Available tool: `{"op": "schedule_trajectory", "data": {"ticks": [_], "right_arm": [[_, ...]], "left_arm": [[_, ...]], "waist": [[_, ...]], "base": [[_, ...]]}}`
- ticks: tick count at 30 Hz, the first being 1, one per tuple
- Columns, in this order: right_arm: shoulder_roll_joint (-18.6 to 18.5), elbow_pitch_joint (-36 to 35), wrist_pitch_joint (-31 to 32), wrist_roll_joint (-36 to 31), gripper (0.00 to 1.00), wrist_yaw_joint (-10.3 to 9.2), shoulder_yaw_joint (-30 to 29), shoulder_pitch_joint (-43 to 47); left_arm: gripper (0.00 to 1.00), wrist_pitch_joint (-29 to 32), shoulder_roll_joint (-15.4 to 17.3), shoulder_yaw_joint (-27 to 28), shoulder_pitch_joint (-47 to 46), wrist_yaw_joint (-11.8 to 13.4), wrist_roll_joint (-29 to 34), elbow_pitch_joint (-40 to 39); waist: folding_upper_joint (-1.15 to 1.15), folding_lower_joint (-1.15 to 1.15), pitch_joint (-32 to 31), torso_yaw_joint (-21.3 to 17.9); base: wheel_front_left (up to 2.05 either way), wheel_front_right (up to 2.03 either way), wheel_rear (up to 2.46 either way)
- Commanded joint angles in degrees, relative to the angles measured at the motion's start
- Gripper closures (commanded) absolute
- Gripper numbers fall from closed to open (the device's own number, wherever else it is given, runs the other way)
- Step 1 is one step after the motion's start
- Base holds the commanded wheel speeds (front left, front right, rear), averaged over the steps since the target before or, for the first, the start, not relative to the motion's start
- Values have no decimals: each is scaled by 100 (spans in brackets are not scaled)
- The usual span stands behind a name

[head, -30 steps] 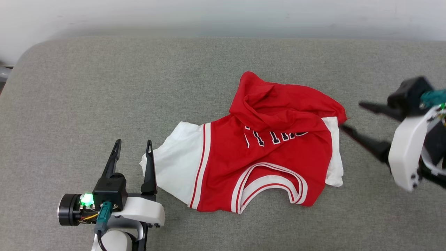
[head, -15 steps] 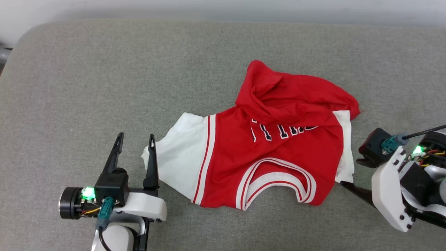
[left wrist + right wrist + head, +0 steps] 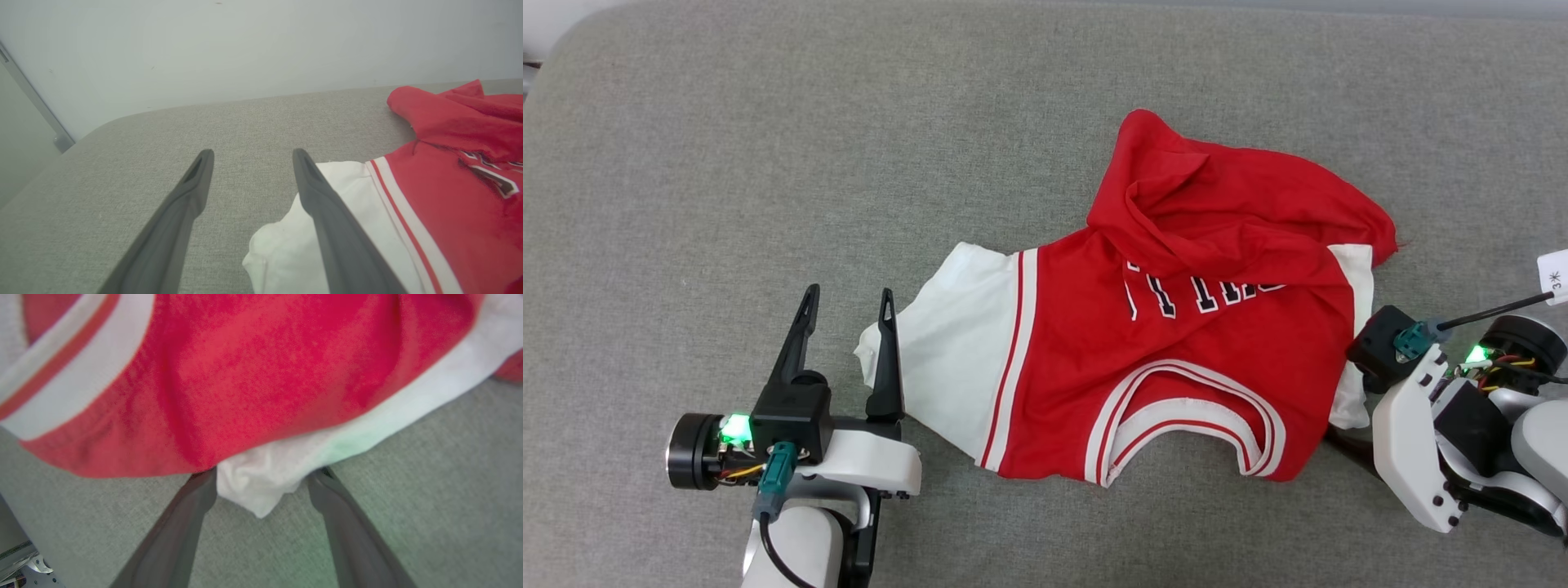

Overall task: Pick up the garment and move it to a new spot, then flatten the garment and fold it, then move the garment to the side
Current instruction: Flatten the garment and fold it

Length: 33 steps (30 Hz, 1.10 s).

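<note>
Currently my jaws are both gaping wide, right ones straddling the shirt (image 3: 1078, 351) sleeve (image 3: 257, 486); a shallow bite risks slipping.

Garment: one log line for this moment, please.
garment crumpled on grey cushion | left pincer open, beside white sleeve | right pincer open, straddling white corner | not yet lifted

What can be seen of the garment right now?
The garment is a red, soft-looking T-shirt with white sleeves, red-and-white striped trim at neck and shoulder, and partly hidden dark, white-edged lettering. It lies crumpled on the grey cushion, neck opening toward the robot, its lower part folded over the chest. The open left gripper stands at one white sleeve's edge; the open right gripper straddles a bunched corner of the other sleeve.
</note>
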Motion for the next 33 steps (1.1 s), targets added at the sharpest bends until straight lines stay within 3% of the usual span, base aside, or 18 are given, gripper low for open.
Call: {"op": "schedule_trajectory", "data": {"ticks": [1, 2, 11, 21, 25, 33], "right_arm": [[99, 316, 53, 44, 69, -17, 323, 186], [117, 336, -23, 88, 100, -17, 362, 182], [-54, 158, -864, 200, 100, -15, 69, 71], [-575, -320, -1483, 461, 100, -14, -1351, 1482], [-582, -244, -1547, 535, 100, -13, -2038, 2351], [-179, 334, -1435, 708, 100, -13, -3132, 3472]], "left_arm": [[0, -14, 2, 17, -25, 6, 15, 19], [0, -14, 7, 32, -8, 16, 13, 32], [0, -14, 24, 71, 124, 10, -11, 98], [0, -13, 90, 184, 522, 50, -47, 105], [0, -14, 112, 220, 626, 44, -60, 89], [0, -14, 165, 216, 619, -14, -34, 175]], "waist": [[0, 0, -19, -15], [0, 0, -43, -37], [0, 0, -426, -213], [0, 0, -970, -477], [0, 0, -1053, -577], [0, 0, -1086, -686]], "base": [[0, 0, 0], [0, 0, 0], [0, 0, 0], [0, 0, 0], [0, 0, 0], [0, 0, 0]]}}
